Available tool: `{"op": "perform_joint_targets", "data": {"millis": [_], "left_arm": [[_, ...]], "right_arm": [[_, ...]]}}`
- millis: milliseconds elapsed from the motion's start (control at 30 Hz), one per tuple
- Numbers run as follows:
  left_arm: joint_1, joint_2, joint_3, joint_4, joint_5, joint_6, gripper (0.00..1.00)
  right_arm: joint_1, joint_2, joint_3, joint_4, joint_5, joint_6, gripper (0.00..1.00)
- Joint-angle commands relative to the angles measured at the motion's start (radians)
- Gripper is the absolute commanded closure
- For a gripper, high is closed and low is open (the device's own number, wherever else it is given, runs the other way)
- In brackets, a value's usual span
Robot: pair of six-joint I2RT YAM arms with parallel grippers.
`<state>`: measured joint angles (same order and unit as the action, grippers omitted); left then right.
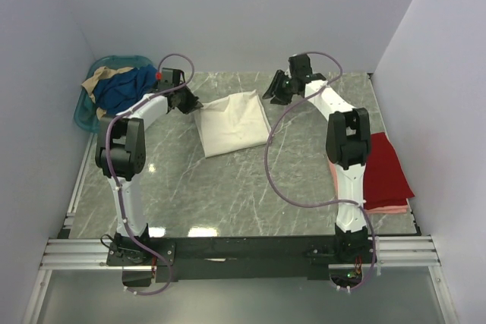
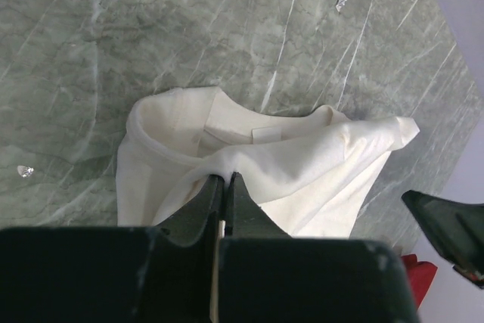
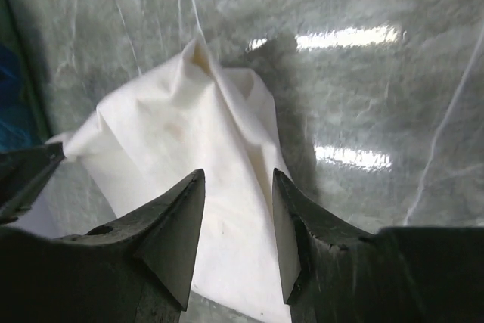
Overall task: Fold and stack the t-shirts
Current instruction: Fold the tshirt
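A: Cream shirt [image 1: 231, 123] lies far-centre on the tabletop [image 1: 228, 195]. The left tool [image 2: 224, 181] is clenched on its edge; the right tool [image 3: 238, 175] is open and empty.
B: Risk: a one-sided pull could drag the fold apart and bunch it.

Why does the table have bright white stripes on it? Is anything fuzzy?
Right wrist view: light glare streaks the glossy table, and the cream t-shirt casts a shadow. Top view: a smaller glare patch by the near edge. Left wrist view: no glare, shirt sharp.
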<state>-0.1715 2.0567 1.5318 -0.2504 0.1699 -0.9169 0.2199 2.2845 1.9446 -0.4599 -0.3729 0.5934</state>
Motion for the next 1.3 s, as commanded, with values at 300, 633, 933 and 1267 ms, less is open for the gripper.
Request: {"op": "perform_joint_targets", "data": {"millis": [300, 633, 933, 1267], "left_arm": [[0.001, -0.050, -0.009, 0.025, -0.024, 0.030, 0.99], [0.029, -0.069, -0.053, 0.039, -0.059, 0.009, 0.96], [0.070, -0.046, -0.059, 0.045, -0.067, 0.004, 0.82], [0.093, -0.065, 0.001, 0.031, -0.061, 0.049, 0.55]], "right_arm": [[0.142, -0.076, -0.168, 0.079, 0.078, -0.038, 0.53], [0.153, -0.036, -0.213, 0.021, 0.137, -0.015, 0.53], [0.156, -0.040, -0.256, 0.023, 0.143, -0.012, 0.54], [0.162, -0.077, -0.300, 0.033, 0.144, -0.024, 0.53]]}}
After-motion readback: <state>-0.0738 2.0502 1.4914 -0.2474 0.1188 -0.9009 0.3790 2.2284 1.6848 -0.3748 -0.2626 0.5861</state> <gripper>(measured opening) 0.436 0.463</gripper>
